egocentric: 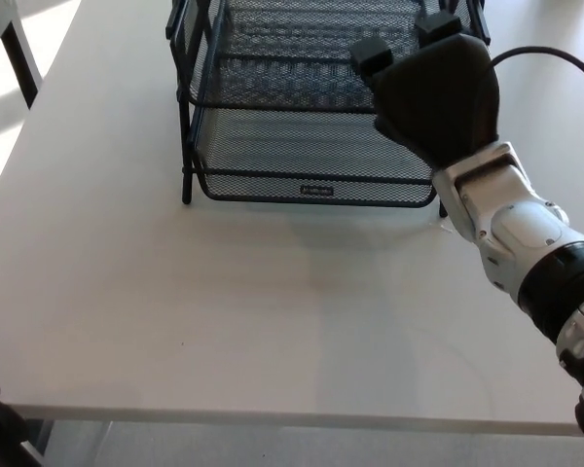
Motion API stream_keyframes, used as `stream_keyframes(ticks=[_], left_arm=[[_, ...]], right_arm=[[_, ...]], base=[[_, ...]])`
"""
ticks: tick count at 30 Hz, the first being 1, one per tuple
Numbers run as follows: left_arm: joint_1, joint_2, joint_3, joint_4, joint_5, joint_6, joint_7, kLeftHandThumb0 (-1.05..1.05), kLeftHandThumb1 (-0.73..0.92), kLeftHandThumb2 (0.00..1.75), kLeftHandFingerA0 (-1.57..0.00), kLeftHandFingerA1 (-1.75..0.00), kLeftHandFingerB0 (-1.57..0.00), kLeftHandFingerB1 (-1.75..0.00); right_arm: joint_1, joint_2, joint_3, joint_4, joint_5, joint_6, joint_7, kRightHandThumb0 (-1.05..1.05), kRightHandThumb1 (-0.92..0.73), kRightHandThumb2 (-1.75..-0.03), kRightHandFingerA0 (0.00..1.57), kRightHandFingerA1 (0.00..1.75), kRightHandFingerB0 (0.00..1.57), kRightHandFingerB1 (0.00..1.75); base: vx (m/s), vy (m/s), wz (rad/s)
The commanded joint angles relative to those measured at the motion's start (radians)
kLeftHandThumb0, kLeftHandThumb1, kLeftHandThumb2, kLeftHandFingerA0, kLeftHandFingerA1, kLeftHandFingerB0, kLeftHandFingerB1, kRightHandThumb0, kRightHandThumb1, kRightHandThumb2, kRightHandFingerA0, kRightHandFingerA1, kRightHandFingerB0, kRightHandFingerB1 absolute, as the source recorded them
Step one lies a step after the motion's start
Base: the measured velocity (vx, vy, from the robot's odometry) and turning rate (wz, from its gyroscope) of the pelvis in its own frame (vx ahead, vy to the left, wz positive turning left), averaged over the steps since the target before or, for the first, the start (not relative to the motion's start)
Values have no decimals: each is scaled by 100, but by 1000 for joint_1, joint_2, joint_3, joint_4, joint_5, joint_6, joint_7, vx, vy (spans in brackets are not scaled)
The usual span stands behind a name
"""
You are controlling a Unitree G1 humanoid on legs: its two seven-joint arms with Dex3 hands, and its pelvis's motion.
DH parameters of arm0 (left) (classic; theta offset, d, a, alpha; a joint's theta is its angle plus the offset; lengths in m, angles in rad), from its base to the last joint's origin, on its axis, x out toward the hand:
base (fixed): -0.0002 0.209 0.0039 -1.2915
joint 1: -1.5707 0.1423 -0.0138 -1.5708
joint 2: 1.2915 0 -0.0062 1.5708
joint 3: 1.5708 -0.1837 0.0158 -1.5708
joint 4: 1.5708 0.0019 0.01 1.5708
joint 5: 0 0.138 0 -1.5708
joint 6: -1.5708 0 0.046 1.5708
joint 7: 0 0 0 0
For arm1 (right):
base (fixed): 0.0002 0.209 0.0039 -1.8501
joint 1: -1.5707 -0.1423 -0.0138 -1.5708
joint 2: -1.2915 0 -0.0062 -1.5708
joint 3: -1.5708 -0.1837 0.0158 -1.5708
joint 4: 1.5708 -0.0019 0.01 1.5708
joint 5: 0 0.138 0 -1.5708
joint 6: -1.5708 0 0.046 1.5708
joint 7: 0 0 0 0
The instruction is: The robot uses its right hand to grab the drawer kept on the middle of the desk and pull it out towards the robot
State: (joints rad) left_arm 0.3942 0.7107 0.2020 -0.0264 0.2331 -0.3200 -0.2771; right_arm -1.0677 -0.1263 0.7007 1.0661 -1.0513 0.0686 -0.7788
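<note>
A black wire-mesh drawer rack (190,97) stands at the far middle of the white desk (224,311). Its lowest drawer (273,146) sticks out toward me, with a small label (314,191) on the front rim. My right hand (438,92) hovers over the rack's right side, above the lowest drawer's right corner. Its fingertips (370,53) are spread and point away from me over the tier above, with nothing held between them. The hand hides the drawer's right edge. Part of my left hand shows at the bottom left corner.
A black cable (565,58) loops from the right forearm (516,224) over the desk's right side. A dark table leg (19,58) stands off the desk's far left corner. The desk's front edge (273,418) runs along the bottom.
</note>
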Motion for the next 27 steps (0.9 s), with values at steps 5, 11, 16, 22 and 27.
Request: stream_keyframes(ticks=[5, 11, 16, 22, 27], left_arm=[[-18, 38, -20, 31, 22, -38, -39, -33, 56, 57, -78, -83, -78, -56], [-20, 34, -17, 25, 18, -31, -38, -32, 55, 56, -80, -86, -80, -57], [-20, 32, -14, 23, 5, -28, -48, -32, 54, 56, -82, -88, -80, -57], [-18, 28, -11, 21, 0, -28, -51, -32, 54, 56, -83, -91, -80, -59], [-17, 27, -10, 14, 14, -20, -46, -32, 54, 56, -82, -90, -80, -59]], right_arm=[[-48, -21, 5, 61, -5, -86, -289, -52, -38, -85, 107, 124, 74, 93], [-5, -27, -3, 21, -2, -85, -360, -45, -50, -61, 94, 146, 79, 108], [62, -35, -21, -50, 3, -54, -386, -48, -52, -64, 99, 139, 84, 112], [177, -75, -34, -214, -13, -36, -404, -46, -55, -66, 94, 150, 80, 124], [293, -119, -56, -399, -24, -13, -351, -48, -58, -64, 94, 136, 85, 105]], base=[[0, 0, 0], [0, 0, 0], [0, 0, 0], [0, 0, 0], [0, 0, 0]])
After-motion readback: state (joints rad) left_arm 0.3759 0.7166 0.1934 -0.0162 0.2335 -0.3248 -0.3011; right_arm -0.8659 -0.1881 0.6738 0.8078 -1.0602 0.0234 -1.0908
